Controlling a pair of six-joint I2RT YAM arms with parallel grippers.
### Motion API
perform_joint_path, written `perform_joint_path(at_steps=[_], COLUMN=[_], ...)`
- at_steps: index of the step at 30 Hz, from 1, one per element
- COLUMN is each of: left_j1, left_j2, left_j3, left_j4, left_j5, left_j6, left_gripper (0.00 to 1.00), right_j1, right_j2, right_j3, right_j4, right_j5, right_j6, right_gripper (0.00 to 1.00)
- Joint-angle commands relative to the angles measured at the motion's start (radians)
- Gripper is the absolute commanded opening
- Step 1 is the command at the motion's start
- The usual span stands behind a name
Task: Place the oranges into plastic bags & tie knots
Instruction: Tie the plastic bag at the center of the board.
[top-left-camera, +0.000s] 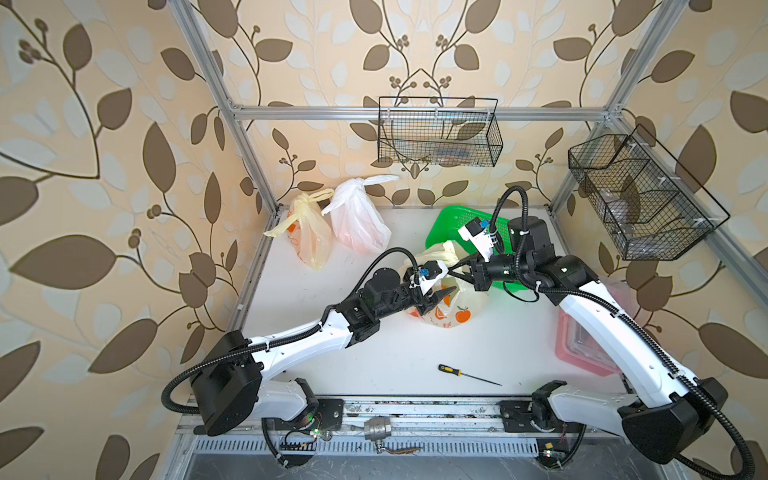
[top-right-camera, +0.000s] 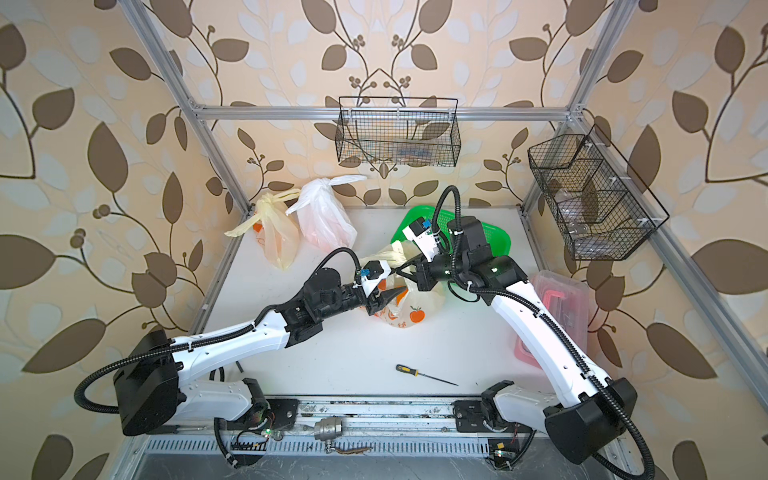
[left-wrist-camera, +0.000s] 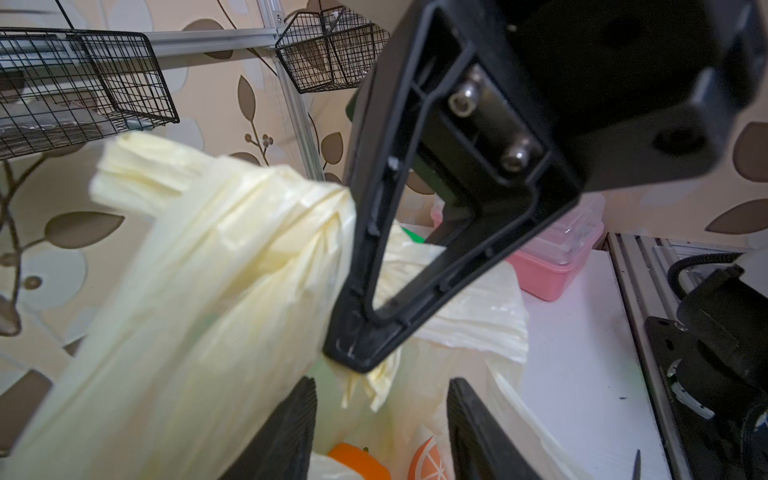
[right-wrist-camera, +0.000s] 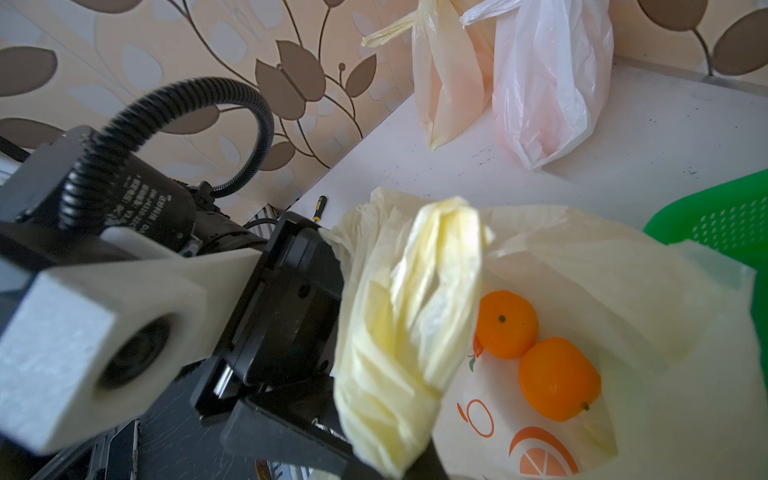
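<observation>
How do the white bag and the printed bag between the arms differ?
The white bag is plain, the printed bag pale yellow. The white bag is knotted; the printed bag open, oranges showing. The white bag stands free; the right claw pinches the printed bag's handle. Both are thin plastic.

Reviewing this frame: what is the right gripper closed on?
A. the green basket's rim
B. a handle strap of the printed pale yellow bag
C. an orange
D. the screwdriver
B: in the left wrist view the right gripper has its tips pinched together on the bunched handle strap of the printed pale yellow bag.
</observation>
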Motion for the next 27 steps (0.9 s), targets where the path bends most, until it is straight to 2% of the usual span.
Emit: perform_joint_path(at_steps=[1, 13, 17, 21, 25, 27], left_j1=[0.008, 0.008, 0.008, 0.008, 0.008, 0.008], left_j2=[-0.007, -0.013, -0.018, -0.019, -0.028, -0.032], left_j3=[0.043, 0.049, 0.048, 0.049, 0.04, 0.034], left_j4=[0.057, 0.087, 0.093, 0.095, 0.094, 0.089], left_j5=[-0.016, 0.017, 0.024, 0.029, 0.017, 0.016], left_j6=[0.003, -0.037, -0.043, -0.048, -0.044, -0.038], left_gripper=[0.54, 0.33, 0.2, 0.0, 0.0, 0.0], right_j1=[0.004, 0.022, 0.027, 0.032, 0.031, 0.031], right_j2=[0.012, 0.031, 0.037, 0.037, 0.031, 0.025], right_j3=[-0.007, 0.007, 0.007, 0.007, 0.01, 0.014], right_j4=[-0.035, -0.066, -0.071, -0.059, -0.048, -0.04], right_j5=[-0.019, 0.0, 0.005, 0.006, 0.009, 0.01], right_j6=[-0.029, -0.047, -0.053, -0.047, -0.047, -0.044], right_gripper=[0.0, 0.0, 0.0, 0.0, 0.04, 0.12])
